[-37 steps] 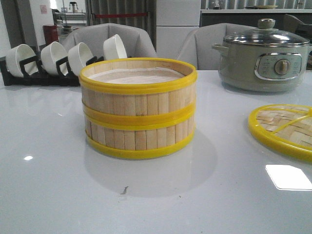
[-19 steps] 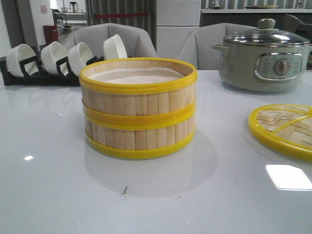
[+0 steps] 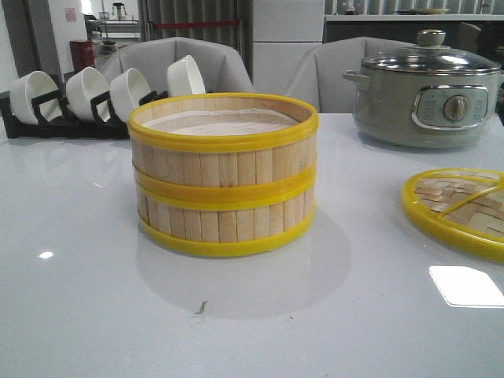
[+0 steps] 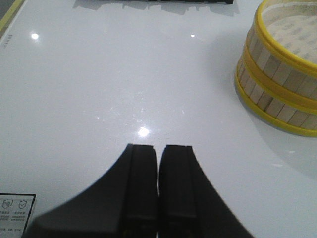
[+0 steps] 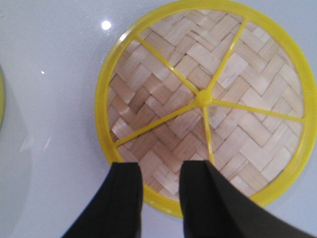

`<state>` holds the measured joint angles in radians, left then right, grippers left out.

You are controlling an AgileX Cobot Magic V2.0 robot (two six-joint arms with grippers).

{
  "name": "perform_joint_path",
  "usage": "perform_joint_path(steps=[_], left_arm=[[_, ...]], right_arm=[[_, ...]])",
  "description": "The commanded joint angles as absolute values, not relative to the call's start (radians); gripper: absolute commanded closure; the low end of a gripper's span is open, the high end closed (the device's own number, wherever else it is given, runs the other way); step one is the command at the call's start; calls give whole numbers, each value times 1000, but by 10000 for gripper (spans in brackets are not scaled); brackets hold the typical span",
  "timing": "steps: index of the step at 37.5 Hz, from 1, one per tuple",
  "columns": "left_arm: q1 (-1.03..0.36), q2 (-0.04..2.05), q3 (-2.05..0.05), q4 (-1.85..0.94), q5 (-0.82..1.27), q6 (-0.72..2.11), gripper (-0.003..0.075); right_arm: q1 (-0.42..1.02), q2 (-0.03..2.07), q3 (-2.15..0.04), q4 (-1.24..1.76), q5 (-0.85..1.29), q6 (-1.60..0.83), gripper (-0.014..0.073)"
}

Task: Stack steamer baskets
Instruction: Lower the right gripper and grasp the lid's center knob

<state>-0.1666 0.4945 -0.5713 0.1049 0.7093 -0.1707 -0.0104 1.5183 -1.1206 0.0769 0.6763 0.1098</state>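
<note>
Two steamer baskets stand stacked at the table's middle, the upper basket (image 3: 224, 146) on the lower basket (image 3: 224, 224), a white liner inside the top one. The stack also shows in the left wrist view (image 4: 282, 74). My left gripper (image 4: 158, 148) is shut and empty above bare table, well apart from the stack. My right gripper (image 5: 161, 168) is open and empty above the near rim of the flat woven lid (image 5: 208, 94). Neither gripper shows in the front view.
The woven lid (image 3: 461, 205) lies at the right on the white table (image 3: 94, 299). A grey-green electric pot (image 3: 429, 90) stands at the back right. A black rack with white bowls (image 3: 94, 98) is at the back left.
</note>
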Motion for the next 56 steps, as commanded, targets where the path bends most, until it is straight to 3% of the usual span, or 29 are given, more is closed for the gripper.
perform_joint_path(steps=[1, 16, 32, 56], left_arm=[[-165, 497, -600, 105, 624, -180, 634], [-165, 497, -600, 105, 624, -180, 634], [-165, 497, -600, 105, 624, -180, 634], [-165, 497, -600, 105, 624, -180, 634]], right_arm=[[-31, 1563, -1225, 68, 690, 101, 273], [-82, 1733, -1352, 67, 773, 101, 273], [-98, 1763, -1352, 67, 687, 99, 273], [-91, 1828, -1421, 67, 724, 58, 274]])
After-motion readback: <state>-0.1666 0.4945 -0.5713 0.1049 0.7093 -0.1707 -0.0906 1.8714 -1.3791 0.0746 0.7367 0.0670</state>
